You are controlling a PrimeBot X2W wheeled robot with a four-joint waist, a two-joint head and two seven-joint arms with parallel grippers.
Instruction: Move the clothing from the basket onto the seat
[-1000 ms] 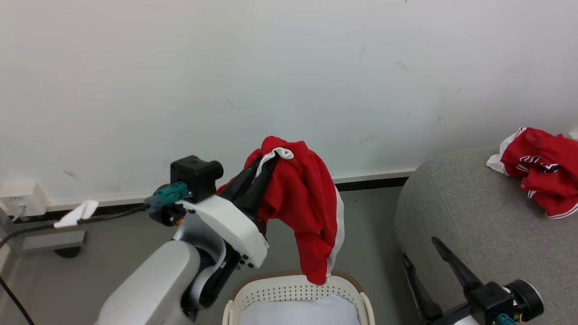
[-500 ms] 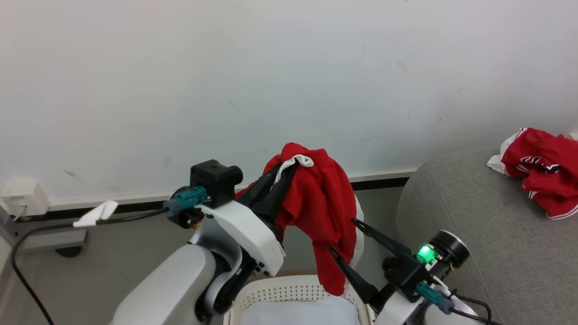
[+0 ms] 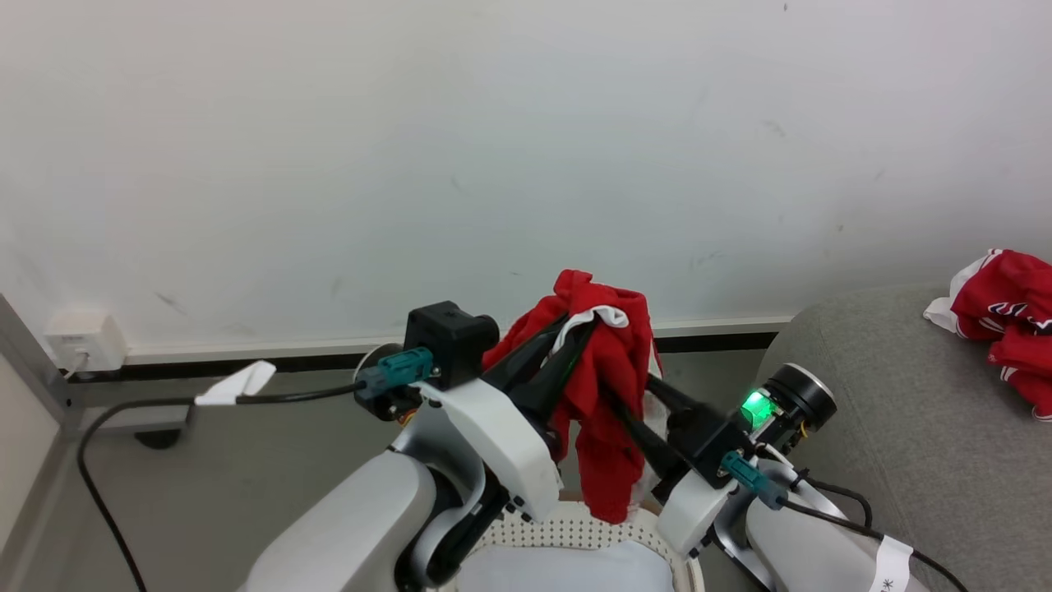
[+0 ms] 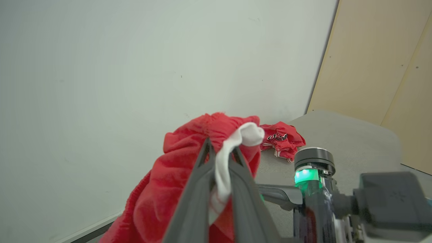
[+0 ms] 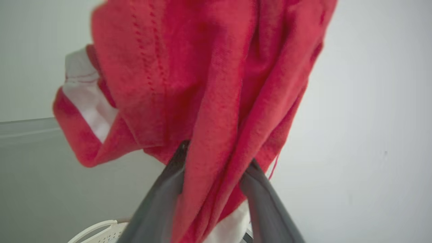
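Note:
A red garment with white trim (image 3: pixel 604 460) hangs in the air, above the cream perforated basket (image 3: pixel 575 530). My left gripper (image 3: pixel 579 325) is shut on its top edge; the left wrist view shows the white trim pinched between that gripper's fingers (image 4: pixel 221 146). My right gripper (image 3: pixel 629 385) reaches in from the right, lower down. In the right wrist view a fold of the red cloth (image 5: pixel 202 67) fills the gap between that gripper's fingers (image 5: pixel 218 155), both touching it. Another red garment (image 3: pixel 1007 308) with dark lettering lies on the grey seat (image 3: pixel 888 444) at the right.
A flat pale pad (image 3: pixel 567 571) lies inside the basket. A white wall stands close behind, with a socket (image 3: pixel 78 337) at the left, and a black cable hangs from my left arm's wrist. The seat's rounded edge is behind my right arm.
My right gripper has come up from the lower right and its fingers have closed in around the hanging garment. The left gripper carried the garment rightward; the camera has also shifted.

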